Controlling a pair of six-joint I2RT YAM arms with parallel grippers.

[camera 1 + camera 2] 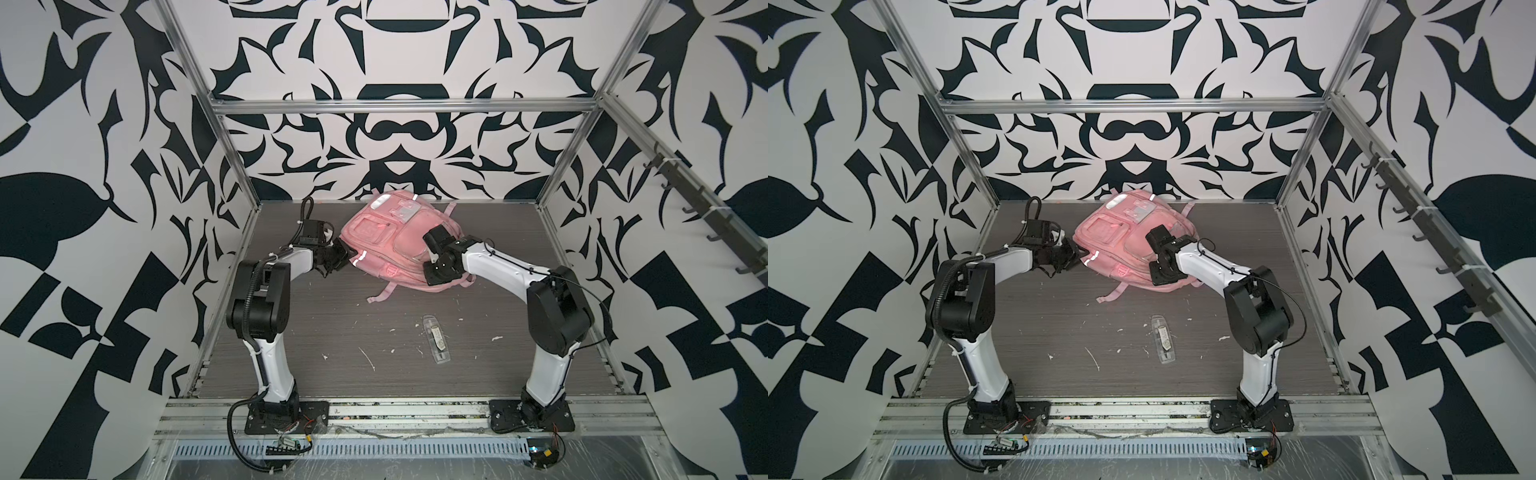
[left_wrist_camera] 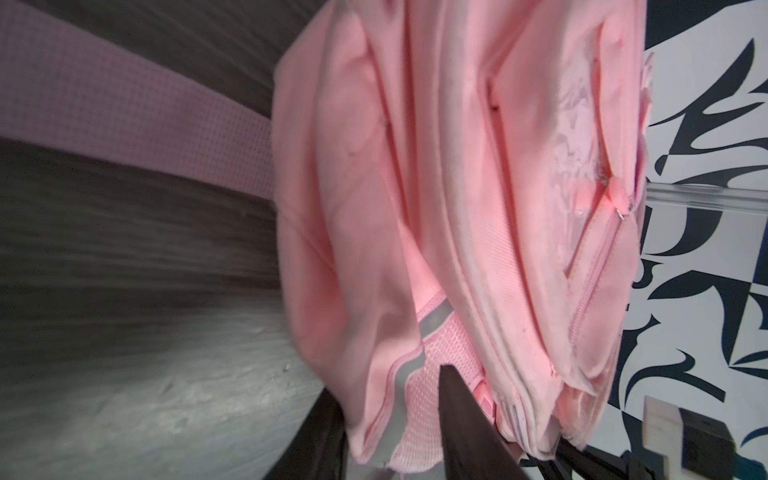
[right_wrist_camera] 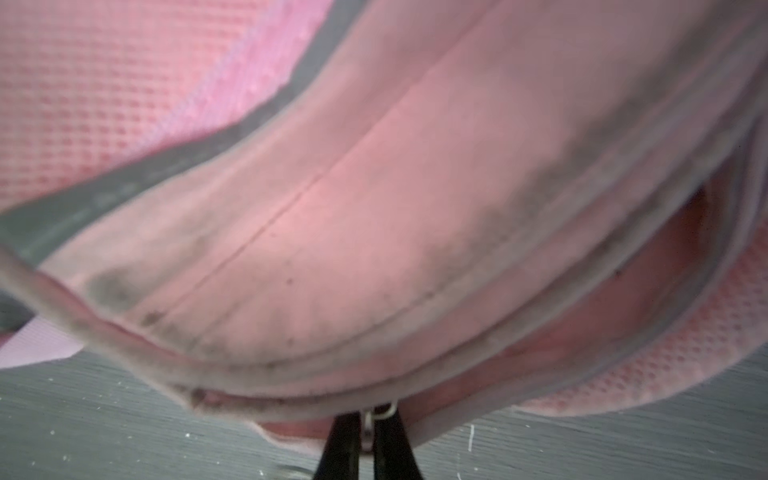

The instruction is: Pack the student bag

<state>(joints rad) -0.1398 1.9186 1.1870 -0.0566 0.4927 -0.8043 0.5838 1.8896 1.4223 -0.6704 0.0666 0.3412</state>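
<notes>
Bag status first: student bag lies front-up on the table, between the two claws and touching both. Right claw is closed tight on a small metal zip pull at the bag edge nearest it. Left claw has its jaws apart, straddling the bag corner by the reflective strip. Can't tell whether those fingers press the fabric or just bracket it.

Progress, as a judgement: mid-task, prob. at the zipper stage. Just beyond the right claw's tips the seam gapes w/ darker pink lining showing, so that compartment looks partly open, not zipped. Can't say from one moment whether the zip is headed open or shut. A clear case w/ something small inside sits on the table well behind both claws, toward the arm bases, apart from the bag. If it belongs in the load, packing isn't done. Left to do, approx.: get any outstanding item in, then run the zip closed.

Hidden / unclear:
- Bag interior: no view in, so what's already packed is unknown.
- Right claw sits under its wrist housing in both top views.
- Right wrist view is soft-focus, so the zip teeth aren't readable.
- Case contents are too small to ID.
- Left wrist view cuts off the finger bases.
</notes>
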